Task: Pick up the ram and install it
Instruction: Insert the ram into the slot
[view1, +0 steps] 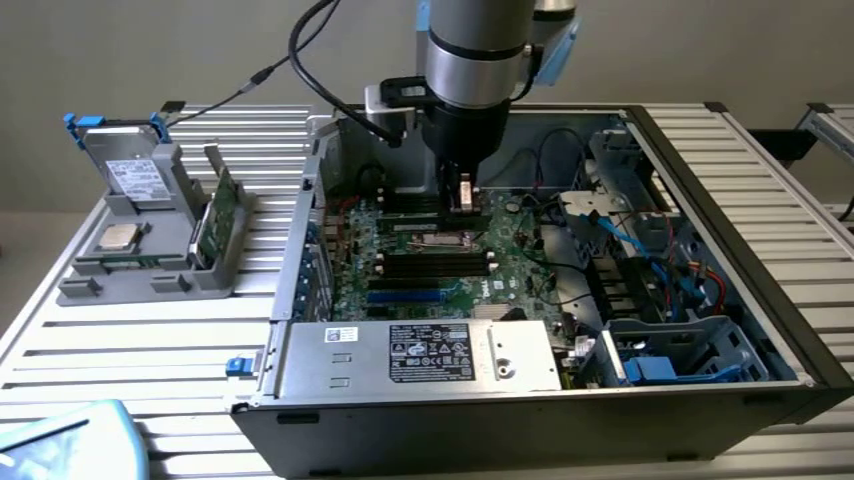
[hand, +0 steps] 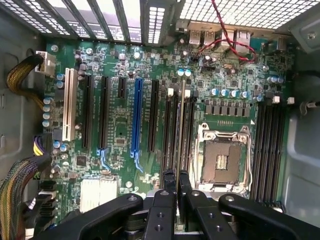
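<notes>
Deep inside the computer case (view1: 742, 245), the nearly closed gripper (hand: 176, 176) pinches the ram (hand: 181, 125) over the motherboard (hand: 117, 115).

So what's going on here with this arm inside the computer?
A robot arm hangs over an open computer case. Its gripper is shut on the ram, held edge-on over the black memory slots beside the empty processor socket on the motherboard. Whether the stick is seated in a slot I cannot tell.
</notes>
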